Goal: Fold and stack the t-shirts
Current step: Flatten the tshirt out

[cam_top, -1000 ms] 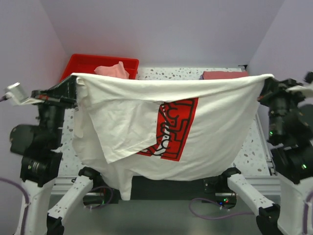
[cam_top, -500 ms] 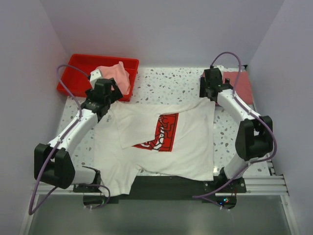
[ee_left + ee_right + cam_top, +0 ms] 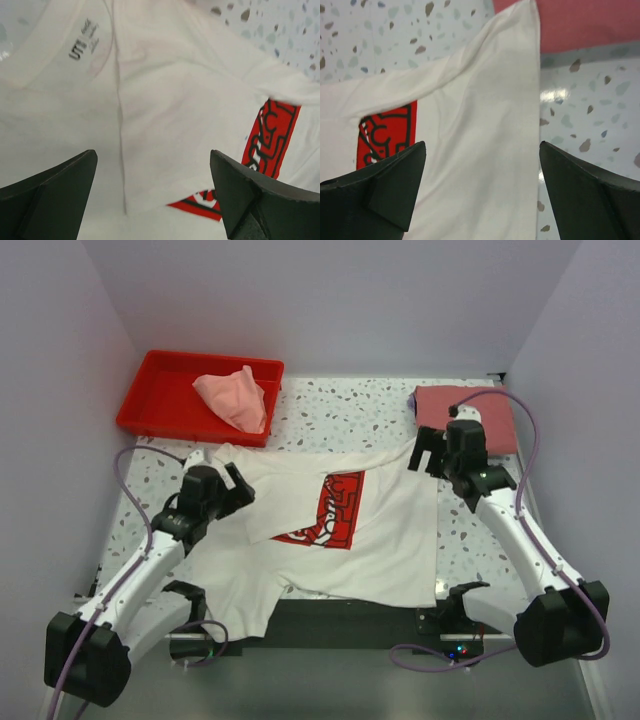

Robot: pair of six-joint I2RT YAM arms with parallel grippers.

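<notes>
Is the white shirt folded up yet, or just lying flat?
Mostly spread flat: the white shirt lies open on the table, not folded up. Only one flap lies over part of its red print.

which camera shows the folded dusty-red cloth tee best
The top external view: the folded dusty-red cloth tee lies almost whole at far right. The right wrist view catches only an edge strip; the left wrist view shows none.

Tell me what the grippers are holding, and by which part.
Nothing. Both the left gripper and the right gripper are open above the white t-shirt.
</notes>
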